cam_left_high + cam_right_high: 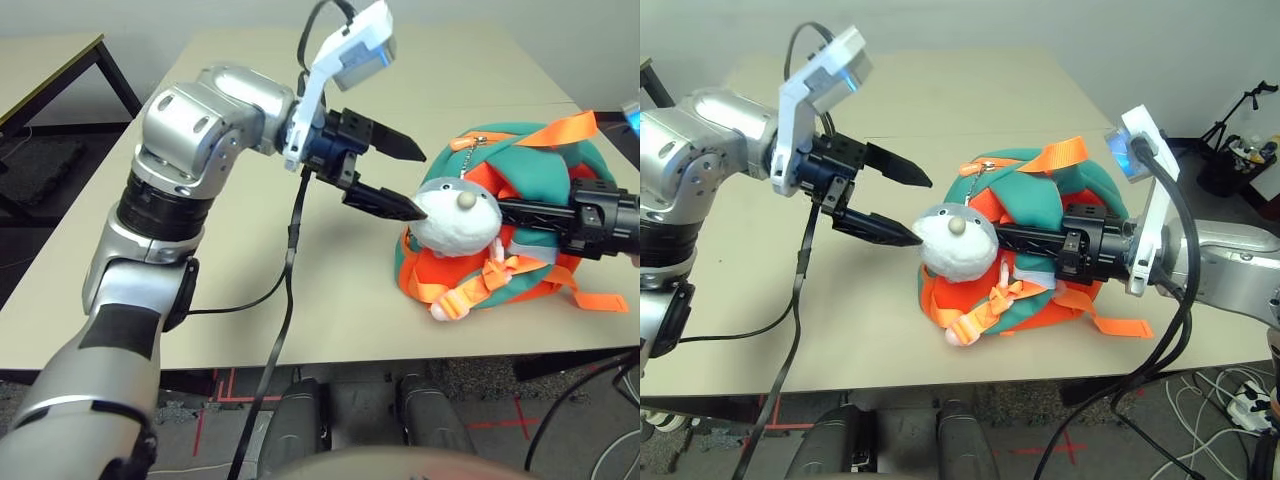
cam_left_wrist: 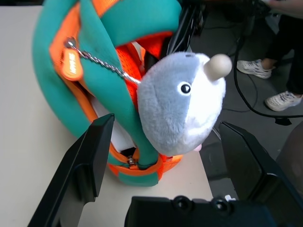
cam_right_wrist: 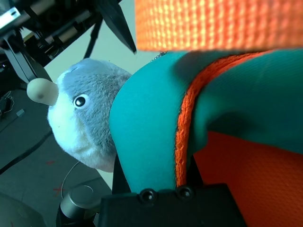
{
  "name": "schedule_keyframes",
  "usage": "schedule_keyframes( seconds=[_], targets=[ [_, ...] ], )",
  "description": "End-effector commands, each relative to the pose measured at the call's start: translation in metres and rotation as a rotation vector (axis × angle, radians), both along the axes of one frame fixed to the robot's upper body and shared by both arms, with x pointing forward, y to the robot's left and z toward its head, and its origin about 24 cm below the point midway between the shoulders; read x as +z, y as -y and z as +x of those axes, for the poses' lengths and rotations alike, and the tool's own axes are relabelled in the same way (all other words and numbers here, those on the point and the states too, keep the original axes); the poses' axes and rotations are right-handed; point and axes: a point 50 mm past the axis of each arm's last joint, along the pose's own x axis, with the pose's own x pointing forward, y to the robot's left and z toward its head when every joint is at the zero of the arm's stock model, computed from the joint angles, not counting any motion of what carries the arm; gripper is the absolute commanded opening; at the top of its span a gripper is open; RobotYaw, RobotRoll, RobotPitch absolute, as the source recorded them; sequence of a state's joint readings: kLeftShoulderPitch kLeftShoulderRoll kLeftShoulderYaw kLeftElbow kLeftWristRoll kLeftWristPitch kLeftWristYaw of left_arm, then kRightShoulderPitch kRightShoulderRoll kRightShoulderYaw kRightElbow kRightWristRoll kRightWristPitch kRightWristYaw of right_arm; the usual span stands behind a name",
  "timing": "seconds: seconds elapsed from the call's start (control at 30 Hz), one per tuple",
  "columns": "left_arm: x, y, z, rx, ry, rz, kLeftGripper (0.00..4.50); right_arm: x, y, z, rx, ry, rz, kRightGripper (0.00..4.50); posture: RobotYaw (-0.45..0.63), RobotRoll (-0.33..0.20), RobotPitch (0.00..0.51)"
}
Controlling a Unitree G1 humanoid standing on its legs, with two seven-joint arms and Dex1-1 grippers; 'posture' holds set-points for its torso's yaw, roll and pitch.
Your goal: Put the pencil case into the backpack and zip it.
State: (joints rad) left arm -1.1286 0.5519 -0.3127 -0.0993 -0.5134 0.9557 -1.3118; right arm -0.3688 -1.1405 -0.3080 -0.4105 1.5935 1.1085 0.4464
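The teal backpack [image 1: 530, 165] with orange trim lies on the table's right half, its opening turned toward my left arm. Its grey-and-white plush charm [image 1: 455, 215] hangs on a chain in front. My left gripper [image 1: 423, 185] is open just left of the charm, its lower fingertip [image 1: 410, 208] touching the plush and nothing held between the fingers. My right gripper [image 1: 998, 234] reaches in from the right and is shut on the backpack's teal edge with orange piping [image 3: 182, 127]. The pencil case is hidden; a white patch [image 2: 124, 138] shows inside the opening, and I cannot tell what it is.
An orange zipper pull [image 2: 71, 66] sits at the top of the backpack's rim, with the chain clipped to it. Loose orange straps [image 1: 470, 290] spill toward the table's front edge. A second table [image 1: 40, 70] stands far left. Bare tabletop [image 1: 330, 290] lies left of the backpack.
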Motion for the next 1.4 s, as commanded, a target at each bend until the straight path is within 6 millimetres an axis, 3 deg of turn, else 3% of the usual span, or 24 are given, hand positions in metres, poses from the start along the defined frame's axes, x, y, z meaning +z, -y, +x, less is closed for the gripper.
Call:
schedule_keyframes(
  seconds=[0.03,0.4,1.0,1.07,1.13,1.4],
  targets=[
    [-0.007,0.007,-0.003,-0.028,-0.011,0.013,4.5,-0.001,-0.003,-0.001,0.024,-0.007,0.0,0.09,-0.08,0.0,0.08],
    [-0.022,0.022,-0.004,-0.043,-0.068,0.011,4.5,-0.002,-0.005,0.0,0.027,-0.01,-0.001,0.09,-0.09,0.0,0.095],
    [-0.016,0.016,0.004,0.041,-0.044,-0.01,4.5,-0.003,-0.003,0.001,0.02,-0.01,-0.004,0.09,-0.08,0.0,0.087],
    [-0.015,0.017,0.003,0.043,-0.049,-0.015,4.31,-0.003,-0.004,0.001,0.02,-0.01,-0.004,0.09,-0.08,0.0,0.087],
    [-0.015,0.017,0.003,0.04,-0.05,-0.015,4.5,-0.004,-0.004,0.001,0.021,-0.009,-0.005,0.09,-0.08,0.0,0.087],
    [-0.015,0.016,0.003,0.046,-0.065,-0.015,4.5,-0.004,-0.004,0.002,0.023,-0.009,-0.006,0.09,-0.08,0.0,0.088]
  ],
)
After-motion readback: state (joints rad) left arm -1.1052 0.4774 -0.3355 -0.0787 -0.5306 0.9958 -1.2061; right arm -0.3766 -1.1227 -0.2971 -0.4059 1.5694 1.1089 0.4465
